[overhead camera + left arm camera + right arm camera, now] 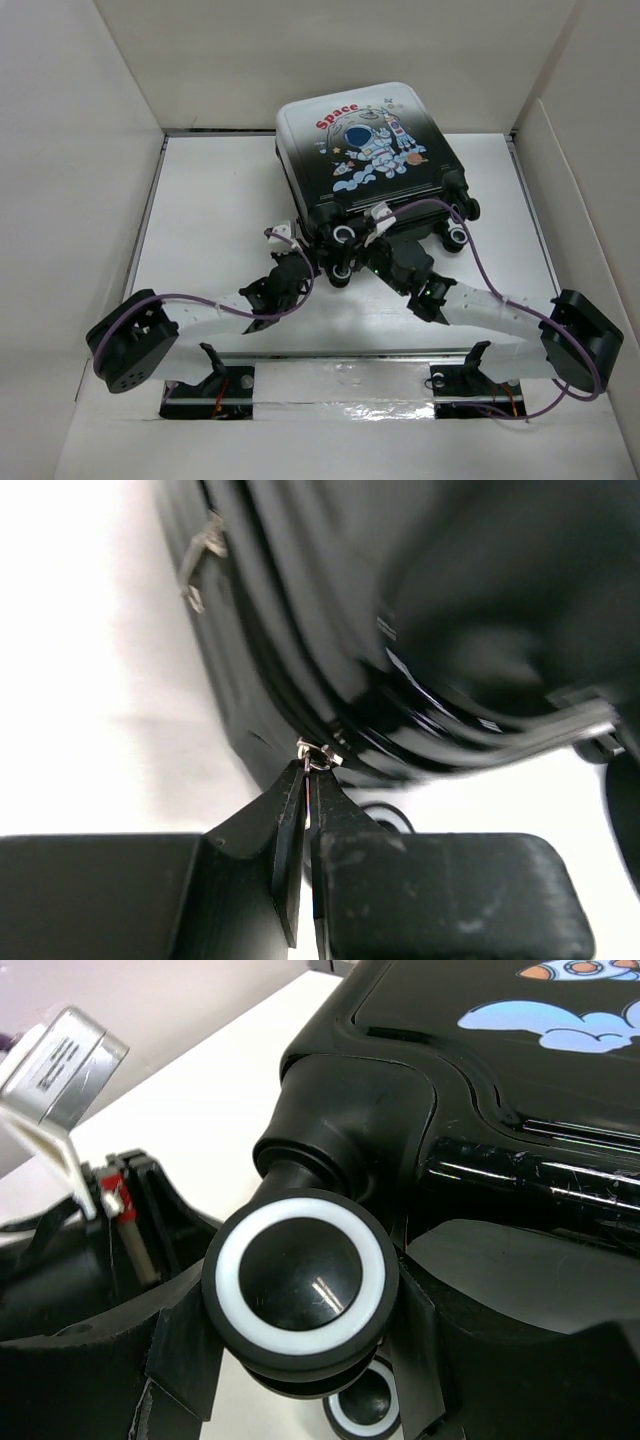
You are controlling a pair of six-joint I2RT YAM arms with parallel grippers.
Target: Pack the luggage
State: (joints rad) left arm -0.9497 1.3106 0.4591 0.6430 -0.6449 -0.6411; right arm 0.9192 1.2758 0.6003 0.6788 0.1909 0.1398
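Evidently the luggage [370, 150] is lying flat and closed in the upper centre of the top view. Its printed shell is facing up and its wheels are pointing down the frame toward the arms, on the white table [210, 200]. Judging from this, the packing is in its closing stage: the zip is being worked along the seam.

In the left wrist view, at lower centre, the left gripper [312, 780] is pressing its fingers together on the small metal zipper pull [318, 755], right against the dark edge of the case. A second metal tab [197, 575] is hanging on the seam at upper left of that view, well apart from the pinched one.

In the right wrist view the right gripper [305, 1320] is straddling a black-and-white wheel [300, 1285] at centre frame. Its fingers are sitting against both sides, so it appears to be clamping the wheel and bracing the case.

The next move is probably calling for a steady drag of the pull along the seam, following the curve of the corner without losing the thin tab, while the braced wheel is stopping the case from sliding.
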